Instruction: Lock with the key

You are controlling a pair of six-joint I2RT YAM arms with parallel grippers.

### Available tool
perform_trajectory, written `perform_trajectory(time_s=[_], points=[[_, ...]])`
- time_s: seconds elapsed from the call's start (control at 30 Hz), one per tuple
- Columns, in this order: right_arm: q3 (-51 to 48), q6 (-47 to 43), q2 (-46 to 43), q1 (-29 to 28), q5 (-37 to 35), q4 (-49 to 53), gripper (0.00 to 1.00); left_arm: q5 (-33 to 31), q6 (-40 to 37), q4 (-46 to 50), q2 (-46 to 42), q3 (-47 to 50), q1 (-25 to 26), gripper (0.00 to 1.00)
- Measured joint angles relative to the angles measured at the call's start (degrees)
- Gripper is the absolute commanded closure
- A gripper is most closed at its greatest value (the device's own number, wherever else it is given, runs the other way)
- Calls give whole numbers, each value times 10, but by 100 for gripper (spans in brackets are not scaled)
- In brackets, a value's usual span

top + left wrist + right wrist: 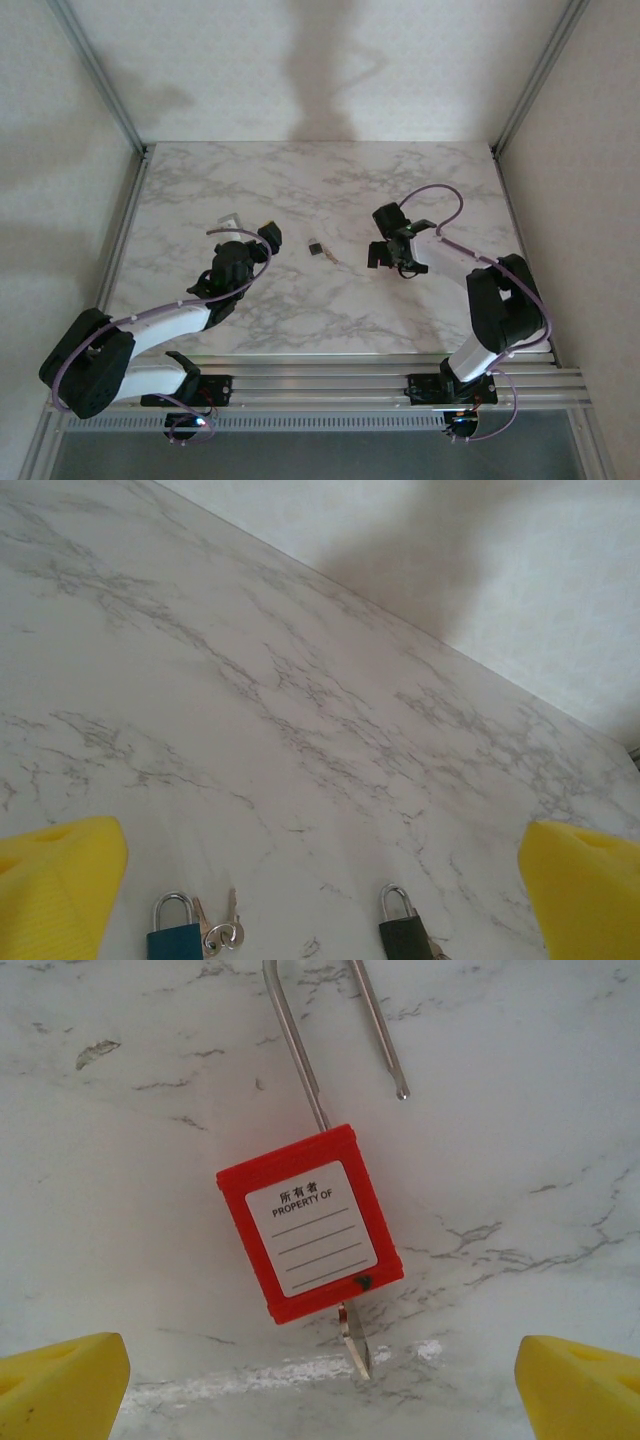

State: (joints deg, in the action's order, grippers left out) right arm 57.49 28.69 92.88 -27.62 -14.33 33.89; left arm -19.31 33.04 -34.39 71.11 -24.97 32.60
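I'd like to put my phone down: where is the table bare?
The far half of the table, up to the back wall, is bare; so is the near strip between the left arm and right arm. Crowded in the middle: teal padlock, keys, dark padlock, and a red padlock before the right gripper.

Soft even light — faint wall shadows
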Motion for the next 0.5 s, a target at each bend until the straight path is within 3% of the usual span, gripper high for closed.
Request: perform_trajectory(time_s=[0.5], points=[[15, -15, 43, 4, 13, -16, 17, 0, 2, 0, 0, 0, 0, 0]])
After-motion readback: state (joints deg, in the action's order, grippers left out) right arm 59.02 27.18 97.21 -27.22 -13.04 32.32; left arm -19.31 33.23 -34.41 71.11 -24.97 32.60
